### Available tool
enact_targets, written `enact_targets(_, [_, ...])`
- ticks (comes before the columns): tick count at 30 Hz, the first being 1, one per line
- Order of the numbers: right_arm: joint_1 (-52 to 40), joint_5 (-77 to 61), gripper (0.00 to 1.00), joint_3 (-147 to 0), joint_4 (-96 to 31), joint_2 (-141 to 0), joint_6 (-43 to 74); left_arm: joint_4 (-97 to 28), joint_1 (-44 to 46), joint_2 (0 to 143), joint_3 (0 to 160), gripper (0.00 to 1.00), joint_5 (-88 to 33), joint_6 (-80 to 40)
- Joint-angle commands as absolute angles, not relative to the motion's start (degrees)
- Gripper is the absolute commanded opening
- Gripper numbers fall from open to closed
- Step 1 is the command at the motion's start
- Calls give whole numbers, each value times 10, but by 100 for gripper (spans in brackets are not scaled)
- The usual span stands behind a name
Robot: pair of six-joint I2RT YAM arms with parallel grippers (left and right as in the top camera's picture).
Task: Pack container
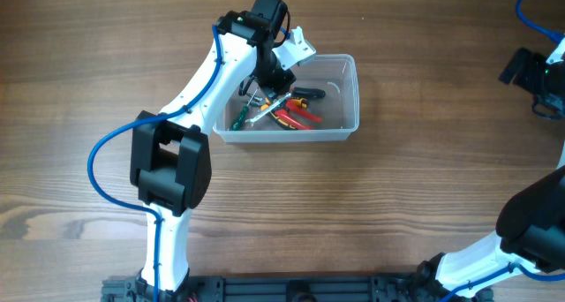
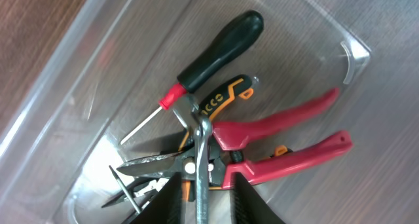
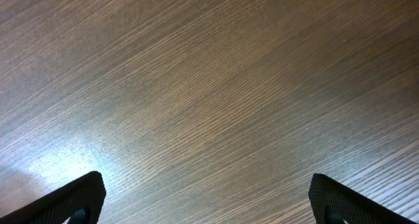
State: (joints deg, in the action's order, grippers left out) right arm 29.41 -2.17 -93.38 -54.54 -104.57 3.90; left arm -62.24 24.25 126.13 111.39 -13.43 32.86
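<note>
table: carrying the container.
container: sitting mid-table, toward the far edge.
left tool: dipping inside the container, straddling a silver bar; grip impossible to tell.
right tool: hanging over the table, gaping, grasping nothing.
red pliers, screwdriver: lying in the container.

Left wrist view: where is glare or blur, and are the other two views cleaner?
Left wrist: white glare on the container floor, and the silver tool in the jaws is soft, too near the lens. Right wrist: one bright patch on the table, lower left. Overhead: even light, sharp, no strong glare.
</note>
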Motion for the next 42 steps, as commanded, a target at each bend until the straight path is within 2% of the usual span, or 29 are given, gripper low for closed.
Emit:
enact_targets(1, [292,-26,100,-933,-544,-1047,49,-612,236,1266,1121,50,-143,338])
enact_targets(3, [292,-26,100,-933,-544,-1047,49,-603,233,1264,1122,55,-143,333])
enact_targets(9, [292,-26,100,-933,-544,-1047,49,-595,206,1222,1209,63,-141,263])
enact_targets(11, [292,-26,100,-933,-544,-1047,49,-600,186,1190,1252,71,-141,263])
enact_targets(16, [292,-26,100,-933,-544,-1047,49,-602,117,1075,1288,79,-141,263])
enact_targets(22, [292,-26,100,-933,-544,-1047,49,-703,27,967,1288,85,-179,263])
enact_targets(24, [292,-26,100,-933,-544,-1047,49,-768,4,944,1288,90,-206,263])
enact_targets(26, [292,-26,100,-933,-544,-1047,49,-834,-13,929,1288,100,-229,263])
enact_targets(30, [292,-26,100,-933,-544,-1047,49,-958,-44,907,1288,100,-292,263])
enact_targets(37, [292,-26,100,-933,-544,-1047,49,-965,-47,848,1262,100,-289,213])
enact_targets(42, [292,-26,100,-933,-544,-1047,49,-965,-47,750,1171,100,-287,199])
